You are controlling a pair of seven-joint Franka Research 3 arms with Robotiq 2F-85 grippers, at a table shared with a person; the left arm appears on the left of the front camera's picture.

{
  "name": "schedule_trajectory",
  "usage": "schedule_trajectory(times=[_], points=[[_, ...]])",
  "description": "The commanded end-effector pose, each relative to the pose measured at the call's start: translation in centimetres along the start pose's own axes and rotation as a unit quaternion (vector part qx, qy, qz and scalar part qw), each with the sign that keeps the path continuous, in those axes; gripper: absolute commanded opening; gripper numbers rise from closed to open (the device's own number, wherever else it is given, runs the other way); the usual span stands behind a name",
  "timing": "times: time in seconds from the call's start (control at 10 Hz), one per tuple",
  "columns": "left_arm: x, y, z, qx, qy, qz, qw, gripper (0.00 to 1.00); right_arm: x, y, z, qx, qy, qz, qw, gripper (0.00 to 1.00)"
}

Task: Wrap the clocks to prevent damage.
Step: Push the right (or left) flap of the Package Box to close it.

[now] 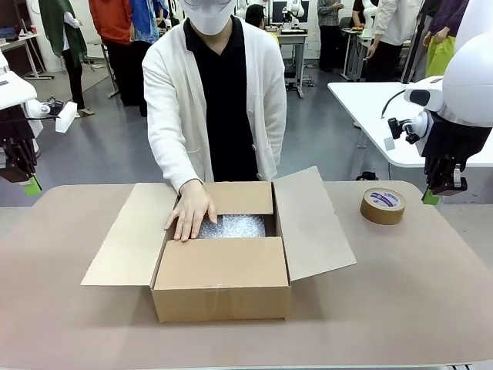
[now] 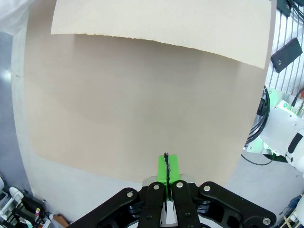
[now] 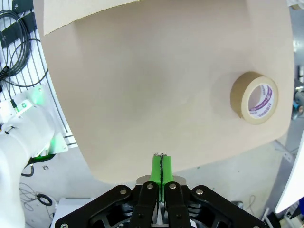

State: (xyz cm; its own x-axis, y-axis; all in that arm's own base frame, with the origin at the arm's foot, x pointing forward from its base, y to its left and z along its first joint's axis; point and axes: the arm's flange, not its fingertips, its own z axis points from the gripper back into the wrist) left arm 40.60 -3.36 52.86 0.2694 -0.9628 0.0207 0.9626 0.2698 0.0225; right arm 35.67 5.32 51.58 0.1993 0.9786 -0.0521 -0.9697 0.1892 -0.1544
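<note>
Brown table (image 1: 400, 308), open cardboard box (image 1: 222, 289), tape roll (image 1: 383, 206), people (image 1: 115, 31) standing behind

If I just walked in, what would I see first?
The big open cardboard box in the middle of the table, with a person's hand resting by the bubble wrap inside. Then the roll of tape to its right, and the left pincer and right pincer, both shut, raised at the table's sides.

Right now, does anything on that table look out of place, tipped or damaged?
Nothing stands out. The brown cardboard box sits upright, flaps open, with clear bubble wrap inside and a person's hand at its opening. The brown roll of packing tape lies flat, apart from it.
</note>
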Motion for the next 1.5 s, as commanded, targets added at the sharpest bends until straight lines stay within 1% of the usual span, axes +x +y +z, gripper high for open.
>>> schedule_trajectory(times=[0.0,0.4,0.5,0.6,0.7,0.8,0.9,1.0,1.1,1.2,1.3,1.4], points=[[0.1,0.0,0.1,0.001,-0.001,0.011,1.0,0.0,0.2,0.1,-0.1,0.002,-0.003,-0.008,1.0,0.01],[0.1,0.0,0.1,0.001,-0.001,0.011,1.0,0.0,0.0,0.0,0.0,0.0,0.0,0.0,1.0,0.01],[0.1,0.0,0.1,0.001,-0.001,0.011,1.0,0.0,-1.6,-2.0,-1.4,0.05,-0.065,0.046,0.996,0.01],[0.1,0.0,0.1,0.001,-0.001,0.011,1.0,0.0,-3.1,-4.1,-3.3,0.081,-0.155,0.09,0.98,0.01],[0.1,0.0,0.1,0.001,-0.001,0.011,1.0,0.0,-4.7,-5.5,-5.2,0.085,-0.225,0.083,0.967,0.01],[0.1,0.0,0.1,0.001,-0.001,0.011,1.0,0.0,-6.5,-6.4,-7.4,0.097,-0.329,0.095,0.935,0.01],[0.1,0.0,0.1,0.001,-0.001,0.011,1.0,0.0,-7.9,-6.7,-9.4,0.098,-0.368,0.099,0.919,0.01],[0.1,0.0,0.1,0.001,-0.001,0.011,1.0,0.0,-8.4,-7.4,-11.1,0.095,-0.408,0.055,0.907,0.01],[0.1,0.0,0.1,0.001,-0.001,0.011,1.0,0.0,-8.4,-8.0,-12.3,0.101,-0.444,0.023,0.89,0.01],[0.1,0.0,0.1,0.001,-0.001,0.011,1.0,0.0,-8.3,-7.8,-13.2,0.11,-0.452,0.018,0.885,0.01],[0.1,0.0,0.1,0.001,-0.001,0.011,1.0,0.0,-8.0,-7.2,-13.2,0.117,-0.427,0.009,0.897,0.01],[0.1,0.0,0.1,0.001,-0.001,0.011,1.0,0.0,-8.8,-6.2,-12.6,0.086,-0.444,0.025,0.891,0.01]])
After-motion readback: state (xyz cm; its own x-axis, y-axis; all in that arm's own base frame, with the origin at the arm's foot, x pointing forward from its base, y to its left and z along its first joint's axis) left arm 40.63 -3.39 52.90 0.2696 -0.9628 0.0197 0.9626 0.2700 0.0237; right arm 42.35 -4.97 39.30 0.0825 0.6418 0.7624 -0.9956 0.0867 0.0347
